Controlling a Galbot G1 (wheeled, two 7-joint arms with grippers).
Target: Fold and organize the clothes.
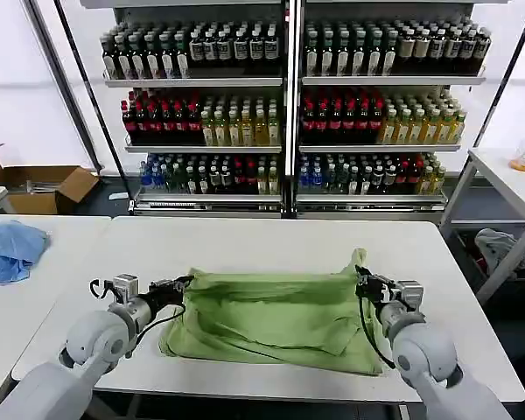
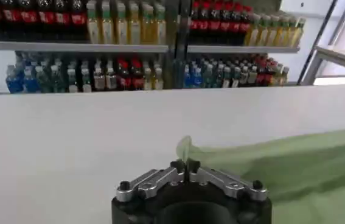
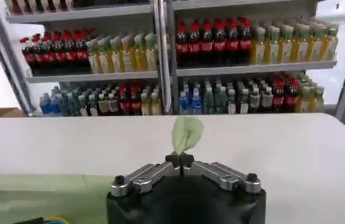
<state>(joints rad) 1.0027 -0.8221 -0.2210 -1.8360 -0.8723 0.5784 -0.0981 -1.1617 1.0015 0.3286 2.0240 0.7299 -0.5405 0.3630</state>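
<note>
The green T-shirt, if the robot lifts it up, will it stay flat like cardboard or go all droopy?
Probably droopy. The green T-shirt lies wrinkled and folded over itself on the table, so it looks soft. The left gripper and right gripper each pinch an edge, and the middle would likely sag between them.

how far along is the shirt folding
Early to midway. The light green T-shirt lies on the white table, already doubled into a wide band. In hand: the left end effector and right end effector each pinch a far corner, shut on fabric. Left: the remaining folds and tidying.
</note>
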